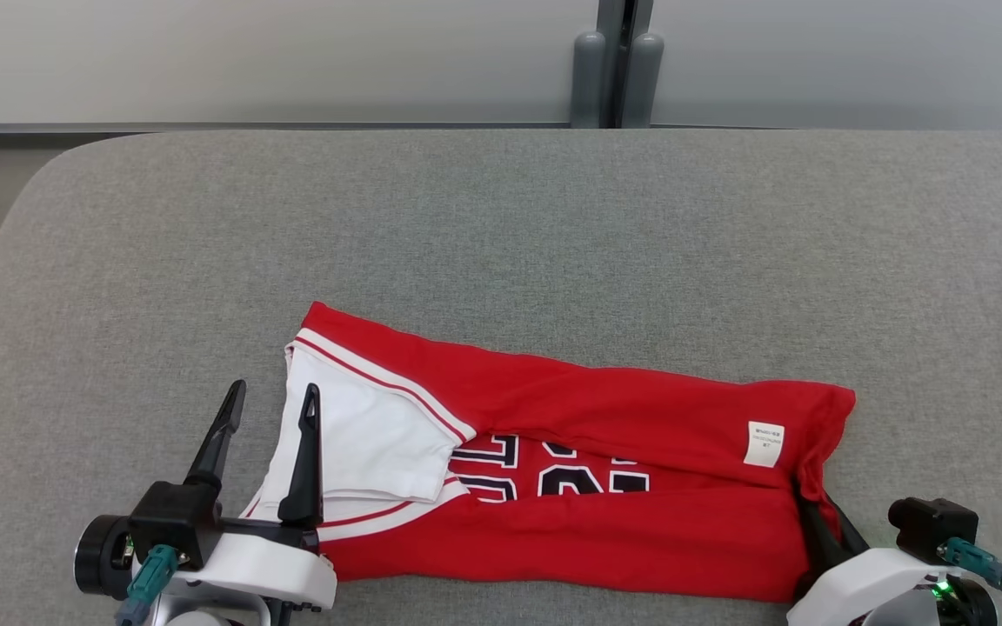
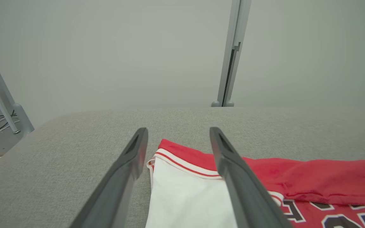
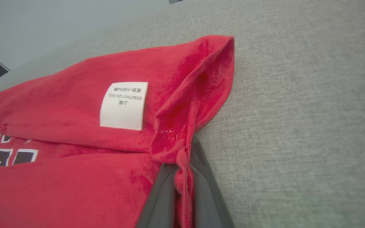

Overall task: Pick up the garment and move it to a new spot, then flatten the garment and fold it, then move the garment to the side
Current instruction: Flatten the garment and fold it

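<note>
Head view: our red jersey (image 1: pixel 640 522).
Left gripper (image 1: pixel 276 385): fingers apart, astride jersey's edge.
Right gripper (image 3: pixel 184 171): clamped on jersey's corner.

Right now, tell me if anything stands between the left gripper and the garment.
Nothing visible does. The left gripper stands open, its fingers either side of the garment's white edge, over the grey table.

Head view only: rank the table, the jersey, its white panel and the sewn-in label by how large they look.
1. table
2. jersey
3. white panel
4. label
All lie on one surface, so nearness hardly skews this.
</note>
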You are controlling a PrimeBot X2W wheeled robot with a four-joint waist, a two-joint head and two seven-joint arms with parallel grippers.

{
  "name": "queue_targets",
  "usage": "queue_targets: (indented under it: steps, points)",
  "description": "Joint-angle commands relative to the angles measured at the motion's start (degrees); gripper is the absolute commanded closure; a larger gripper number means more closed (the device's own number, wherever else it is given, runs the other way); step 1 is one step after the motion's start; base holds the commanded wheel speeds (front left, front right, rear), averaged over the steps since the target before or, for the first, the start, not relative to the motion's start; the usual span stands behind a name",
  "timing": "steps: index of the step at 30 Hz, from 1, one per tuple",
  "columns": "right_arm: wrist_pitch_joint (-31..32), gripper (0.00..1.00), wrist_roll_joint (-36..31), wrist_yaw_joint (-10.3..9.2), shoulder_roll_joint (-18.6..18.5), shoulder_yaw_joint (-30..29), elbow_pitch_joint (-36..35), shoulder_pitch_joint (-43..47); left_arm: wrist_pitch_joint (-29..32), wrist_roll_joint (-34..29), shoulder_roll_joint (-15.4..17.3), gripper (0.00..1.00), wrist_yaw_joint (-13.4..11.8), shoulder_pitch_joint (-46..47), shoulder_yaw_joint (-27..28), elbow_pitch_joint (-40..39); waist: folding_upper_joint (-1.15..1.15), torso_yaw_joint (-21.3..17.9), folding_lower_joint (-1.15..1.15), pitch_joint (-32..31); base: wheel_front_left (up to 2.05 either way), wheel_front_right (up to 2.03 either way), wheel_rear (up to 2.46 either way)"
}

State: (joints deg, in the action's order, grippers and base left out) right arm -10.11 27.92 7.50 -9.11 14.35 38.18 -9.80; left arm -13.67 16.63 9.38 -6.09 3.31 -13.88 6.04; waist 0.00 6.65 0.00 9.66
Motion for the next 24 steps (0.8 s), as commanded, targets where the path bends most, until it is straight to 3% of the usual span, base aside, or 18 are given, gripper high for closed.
queue_targets:
  steps: [1,8,14,20,24]
  points:
    - [1.5,1.00,0.6,-0.05,1.3,1.9,3.3,3.9,-0.4,-0.3,0.2,0.00,-0.1,0.8,0.2,0.0,0.00,-0.5,0.00,0.0,0.00,0.00,0.00]
    - [-1.8,1.00,2.4,-0.27,-1.7,1.3,3.2,1.3,-0.5,0.1,0.6,0.00,-0.5,1.0,0.4,0.3,0.00,-1.7,0.00,-0.2,0.00,0.00,0.00]
    - [-3.8,1.00,2.9,-0.28,-6.4,1.2,0.4,-1.0,-0.5,0.4,0.7,0.00,-0.5,1.1,0.4,0.3,0.00,-2.2,0.00,-0.3,0.00,0.00,0.00]
    - [-4.7,1.00,3.1,-0.08,-13.8,-1.2,-2.1,0.5,-0.9,0.0,0.2,0.00,-1.0,1.4,-0.2,0.4,0.00,-1.8,0.00,-0.5,0.00,0.00,0.00]
    - [-3.3,1.00,3.3,-0.07,-14.7,-1.2,-5.6,0.8,-1.0,0.3,0.0,0.00,-1.1,0.8,-0.2,0.7,0.00,-2.0,0.00,-1.2,0.00,0.00,0.00]
